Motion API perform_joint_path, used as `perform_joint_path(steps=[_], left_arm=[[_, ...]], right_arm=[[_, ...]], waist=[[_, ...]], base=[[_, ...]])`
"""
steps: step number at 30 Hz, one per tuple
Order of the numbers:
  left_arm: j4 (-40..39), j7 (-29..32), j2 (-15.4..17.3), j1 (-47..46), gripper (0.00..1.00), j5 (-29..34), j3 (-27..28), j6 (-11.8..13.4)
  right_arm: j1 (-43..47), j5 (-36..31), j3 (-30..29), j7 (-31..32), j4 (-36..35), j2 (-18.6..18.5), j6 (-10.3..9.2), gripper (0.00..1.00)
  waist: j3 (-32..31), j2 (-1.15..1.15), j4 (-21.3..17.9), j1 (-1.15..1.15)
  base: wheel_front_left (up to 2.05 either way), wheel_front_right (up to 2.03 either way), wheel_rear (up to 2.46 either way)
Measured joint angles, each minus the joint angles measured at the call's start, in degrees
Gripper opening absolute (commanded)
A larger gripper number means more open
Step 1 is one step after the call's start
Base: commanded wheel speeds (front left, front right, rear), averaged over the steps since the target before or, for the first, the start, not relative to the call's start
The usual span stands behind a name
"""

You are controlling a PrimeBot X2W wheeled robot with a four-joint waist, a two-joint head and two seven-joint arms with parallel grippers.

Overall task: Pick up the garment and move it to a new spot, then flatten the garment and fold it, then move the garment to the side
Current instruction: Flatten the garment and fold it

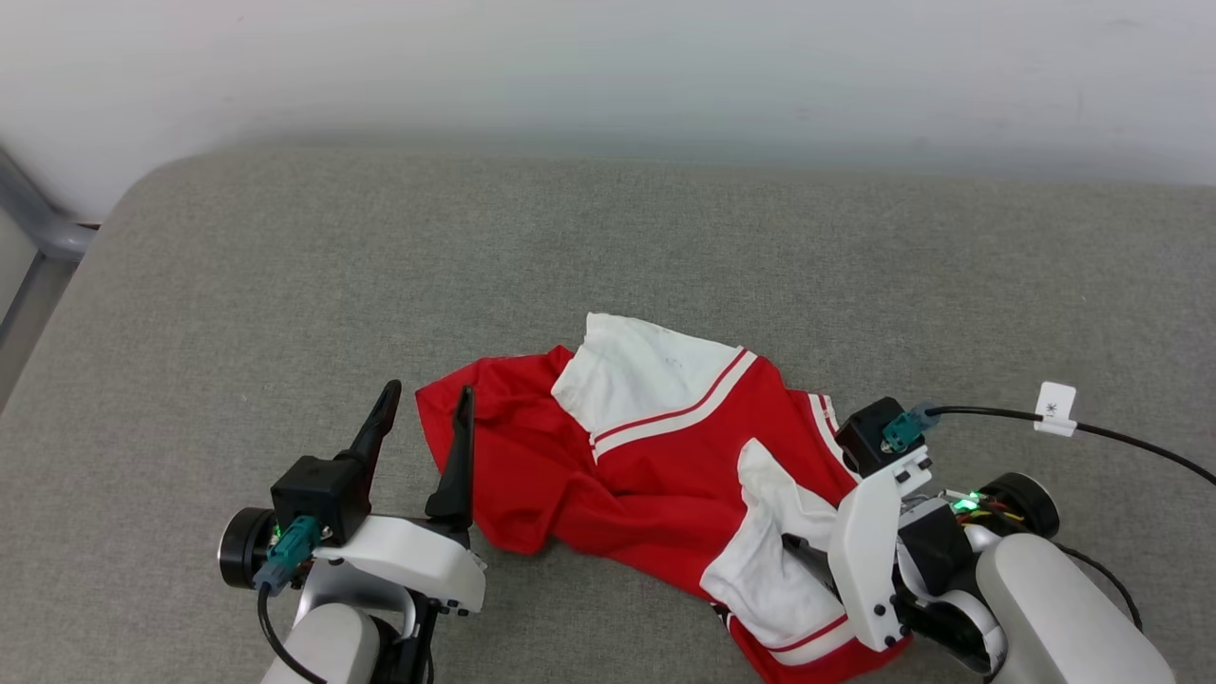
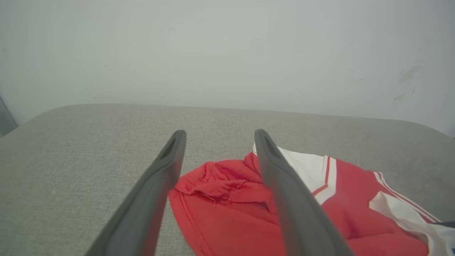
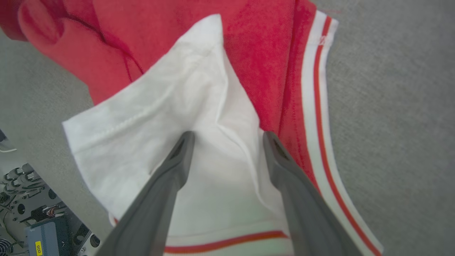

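The garment (image 1: 646,465) lies crumpled on the grey cushioned surface (image 1: 608,247), red with white sleeves and red-and-white stripe trim. My left gripper (image 1: 427,389) stands open at the garment's left edge, one finger over the red hem and the other over bare cushion. In the left wrist view the left gripper (image 2: 219,133) has red fabric (image 2: 227,199) lying low between its fingers, not gripped. My right gripper (image 3: 229,135) is open and points down at a white sleeve (image 3: 160,117) near the garment's right end, its fingers straddling a fold. In the head view its white wrist housing (image 1: 869,551) partly covers the fingers.
A pale wall (image 1: 608,66) runs behind the cushion's far edge. A grey metal frame (image 1: 38,228) stands past the left corner. A black cable with a white tag (image 1: 1056,407) trails from my right wrist. The robot's base parts (image 3: 32,227) show below the near edge.
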Motion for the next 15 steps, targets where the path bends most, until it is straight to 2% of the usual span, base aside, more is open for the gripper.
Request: perform_joint_path(steps=[1,2,3,10,15], left_arm=[[0.1,0.0,-0.2,-0.2,1.00,0.2,0.1,-0.1],[0.2,0.0,-0.3,-0.2,1.00,0.3,0.2,-0.2],[0.4,0.0,-0.4,-0.2,1.00,0.3,0.3,-0.4],[1.3,0.0,-0.8,0.0,1.00,0.7,1.5,-1.1],[1.7,0.0,-0.9,0.5,1.00,0.9,1.8,-1.2]], right_arm=[[-0.3,0.7,0.6,0.2,0.4,-0.1,0.00,0.48],[-0.6,1.0,1.0,0.1,0.5,-0.3,0.00,0.27],[-0.9,1.7,1.1,-0.5,0.5,-0.4,0.00,0.00],[-2.5,1.3,-0.2,-6.8,-0.9,-1.2,0.00,0.00],[-2.4,-1.7,-7.2,-11.0,-1.5,-1.3,0.00,0.00]], waist=[[0.2,0.00,0.1,0.00],[0.3,0.00,0.2,0.00],[0.4,0.00,0.2,0.00],[-0.7,0.00,-0.7,0.00],[-1.6,0.00,-1.9,0.00]], base=[[0.00,0.00,0.00],[0.00,0.00,0.00],[0.00,0.00,0.00],[0.00,0.00,0.00],[0.00,0.00,0.00]])
